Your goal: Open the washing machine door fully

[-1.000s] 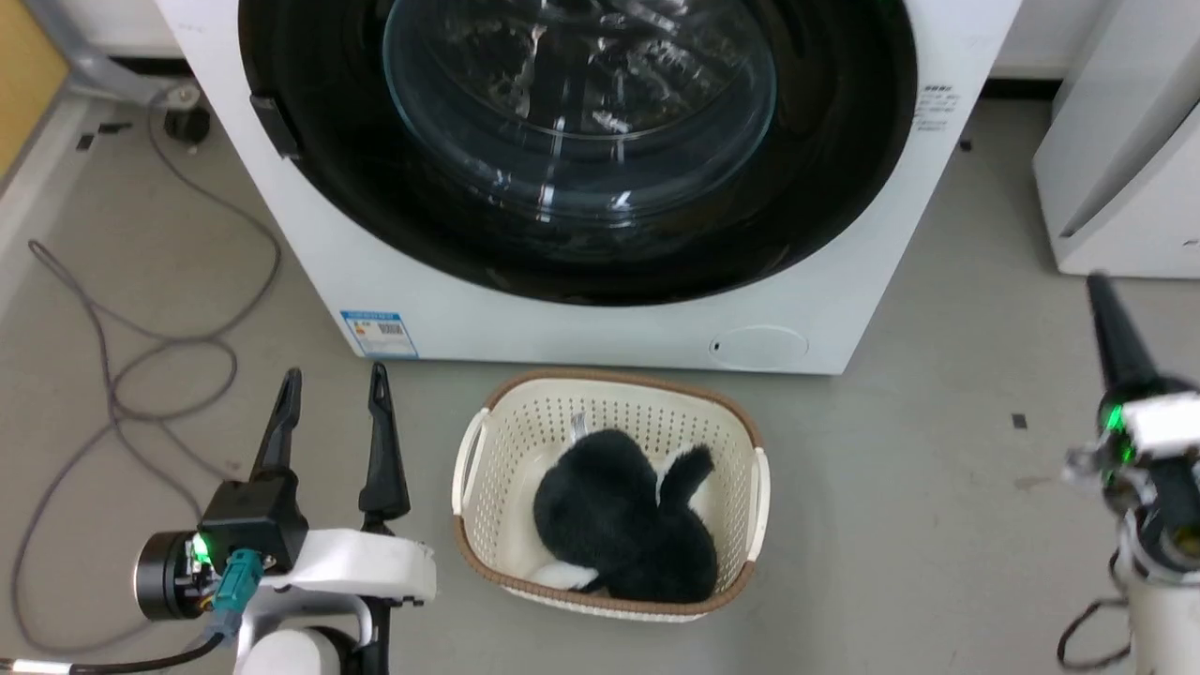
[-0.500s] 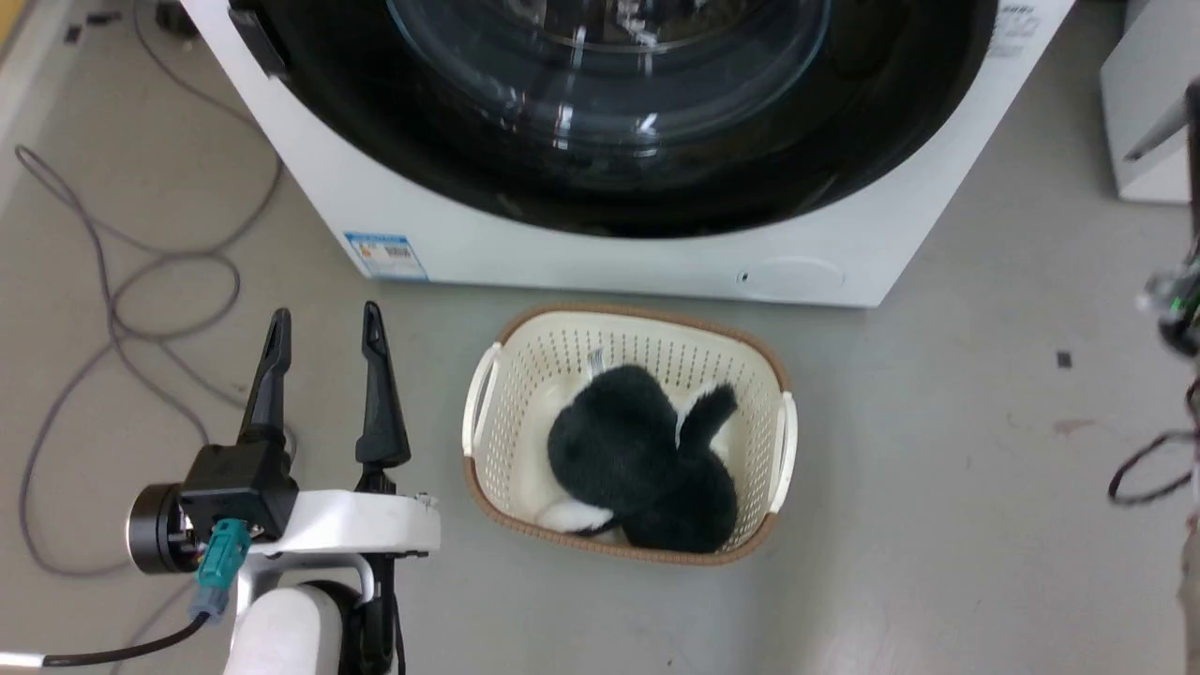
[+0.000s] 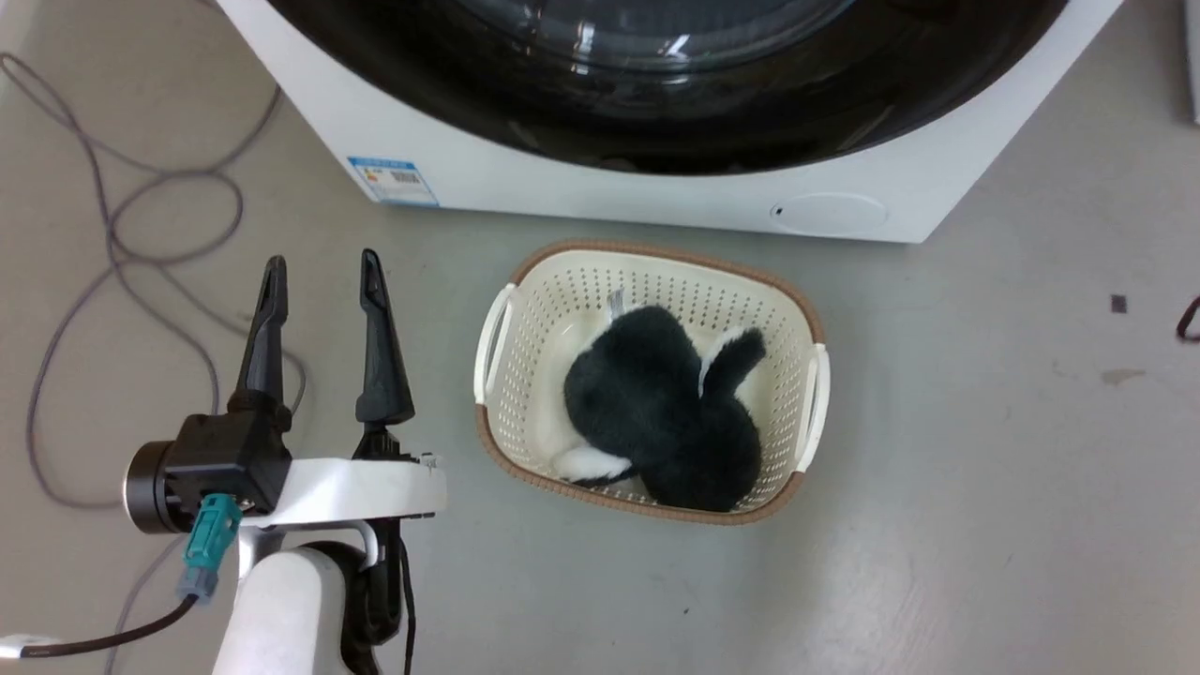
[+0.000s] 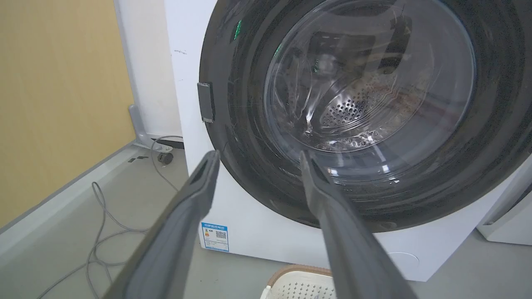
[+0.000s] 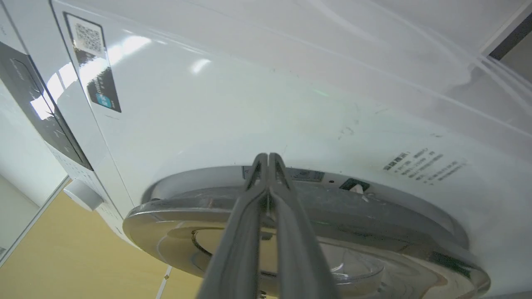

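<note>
Grey floor (image 3: 984, 469), yellow wall (image 4: 54, 104), washing machine door (image 4: 249, 166)

1 washer (image 3: 562, 192), 1 door (image 4: 237, 124), 1 basket (image 3: 656, 251), 1 blk plush (image 3: 647, 403)

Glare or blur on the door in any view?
Head view: sharp, light streaks on the door glass. Left wrist view: reflections over the glass, drum holes readable. Right wrist view: bright glare on the washer, door rim mirrors yellow.
</note>
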{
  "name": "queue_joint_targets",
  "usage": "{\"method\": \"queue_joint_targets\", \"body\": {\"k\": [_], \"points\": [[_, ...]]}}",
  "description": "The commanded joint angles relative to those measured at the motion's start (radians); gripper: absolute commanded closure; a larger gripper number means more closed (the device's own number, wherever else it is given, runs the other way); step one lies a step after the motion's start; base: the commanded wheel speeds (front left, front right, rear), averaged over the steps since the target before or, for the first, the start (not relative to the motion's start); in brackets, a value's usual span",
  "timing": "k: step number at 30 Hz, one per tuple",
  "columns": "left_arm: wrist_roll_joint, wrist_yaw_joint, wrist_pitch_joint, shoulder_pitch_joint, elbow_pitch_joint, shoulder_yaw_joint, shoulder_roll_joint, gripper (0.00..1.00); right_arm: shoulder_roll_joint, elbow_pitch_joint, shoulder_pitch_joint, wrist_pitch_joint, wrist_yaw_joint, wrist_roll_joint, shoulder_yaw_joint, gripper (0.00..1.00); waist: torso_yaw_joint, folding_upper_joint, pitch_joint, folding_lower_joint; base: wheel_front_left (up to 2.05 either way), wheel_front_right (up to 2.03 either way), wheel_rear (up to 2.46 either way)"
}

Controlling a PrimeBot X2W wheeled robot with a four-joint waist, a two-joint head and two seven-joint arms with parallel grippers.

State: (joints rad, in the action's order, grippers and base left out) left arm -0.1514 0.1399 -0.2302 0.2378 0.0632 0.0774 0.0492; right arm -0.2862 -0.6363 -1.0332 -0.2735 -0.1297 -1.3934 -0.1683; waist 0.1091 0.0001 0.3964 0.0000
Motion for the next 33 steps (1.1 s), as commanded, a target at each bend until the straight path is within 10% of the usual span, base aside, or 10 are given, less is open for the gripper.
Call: {"method": "queue_joint_targets", "body": {"k": [1,33], "points": [[-0.006,0.008,-0.010,0.020,0.007,0.002,0.001,0.00,-0.012,-0.024,-0.047,-0.019,-0.001,-0.030,0.010,1.00,0.007,-0.0001,0.010,0.0000,0.00,0.00,0.00],[-0.021,0.017,-0.032,0.016,-0.015,-0.001,0.001,0.00,-0.001,-0.069,-0.049,-0.279,-0.001,-0.085,0.200,1.00,0.005,-0.0001,-0.020,0.0000,0.00,0.00,0.00]]}}
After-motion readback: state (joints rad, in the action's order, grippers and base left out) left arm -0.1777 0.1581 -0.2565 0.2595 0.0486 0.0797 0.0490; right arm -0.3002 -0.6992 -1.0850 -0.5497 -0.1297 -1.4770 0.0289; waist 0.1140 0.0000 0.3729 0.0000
